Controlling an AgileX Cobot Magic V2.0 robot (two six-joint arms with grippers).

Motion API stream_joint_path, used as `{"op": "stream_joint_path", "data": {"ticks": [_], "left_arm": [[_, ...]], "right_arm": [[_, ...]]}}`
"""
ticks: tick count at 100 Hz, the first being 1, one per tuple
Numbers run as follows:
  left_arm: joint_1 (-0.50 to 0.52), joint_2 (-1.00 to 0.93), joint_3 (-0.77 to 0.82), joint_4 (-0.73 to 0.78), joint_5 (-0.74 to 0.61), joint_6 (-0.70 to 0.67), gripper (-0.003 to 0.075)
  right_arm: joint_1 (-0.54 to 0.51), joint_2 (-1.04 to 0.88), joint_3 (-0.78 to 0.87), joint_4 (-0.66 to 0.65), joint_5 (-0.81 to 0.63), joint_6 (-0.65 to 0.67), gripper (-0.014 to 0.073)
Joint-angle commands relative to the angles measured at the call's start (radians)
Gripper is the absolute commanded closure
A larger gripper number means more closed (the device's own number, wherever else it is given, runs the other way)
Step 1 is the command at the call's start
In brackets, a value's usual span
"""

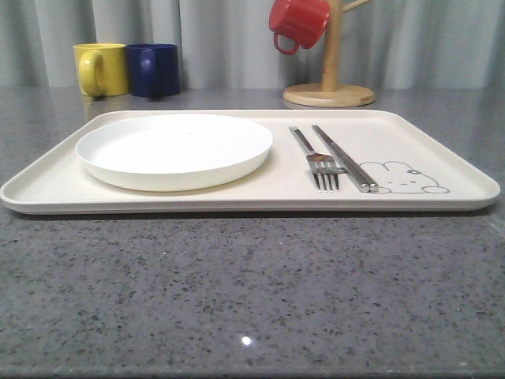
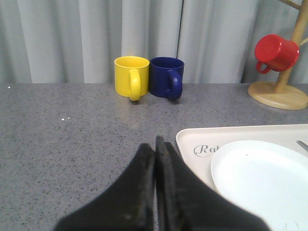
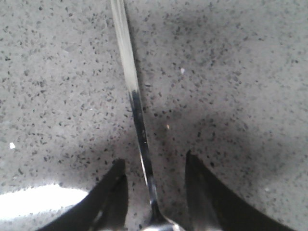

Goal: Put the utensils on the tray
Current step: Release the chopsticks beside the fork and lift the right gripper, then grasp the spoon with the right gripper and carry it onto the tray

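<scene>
The cream tray [image 1: 430, 138] lies across the grey table, with a silver fork [image 1: 316, 162] and a pair of chopsticks [image 1: 344, 159] side by side on its right half by the rabbit drawing. In the right wrist view, my right gripper [image 3: 154, 159] is open low over the speckled table. The slim handle of a spoon [image 3: 132, 86] lies on the table between its fingers, and the fingers are apart from it on both sides. My left gripper [image 2: 155, 144] is shut and empty, held high above the table.
A round white plate [image 1: 173, 150] fills the tray's left half. Behind the tray stand a yellow mug [image 1: 101, 69] and a blue mug [image 1: 152, 69]. A wooden mug tree [image 1: 329, 83] holds a red mug [image 1: 298, 22] at the back right, before a curtain.
</scene>
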Motion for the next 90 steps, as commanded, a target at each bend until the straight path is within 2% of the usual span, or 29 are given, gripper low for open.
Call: {"op": "stream_joint_path", "data": {"ticks": [1, 65, 74, 90], "left_arm": [[-0.003, 0.004, -0.029, -0.013, -0.080, -0.003, 0.0739], [-0.003, 0.004, -0.029, -0.013, -0.080, -0.003, 0.0739], [-0.003, 0.004, -0.029, -0.013, -0.080, -0.003, 0.0739], [-0.003, 0.004, -0.029, -0.013, -0.080, -0.003, 0.0739]], "right_arm": [[-0.007, -0.011, -0.036, -0.002, -0.047, -0.018, 0.0284], [-0.007, 0.059, -0.052, 0.002, -0.032, -0.018, 0.0290], [-0.007, 0.058, -0.053, 0.002, -0.032, -0.018, 0.0363], [-0.007, 0.058, -0.053, 0.002, -0.029, -0.018, 0.0610]]}}
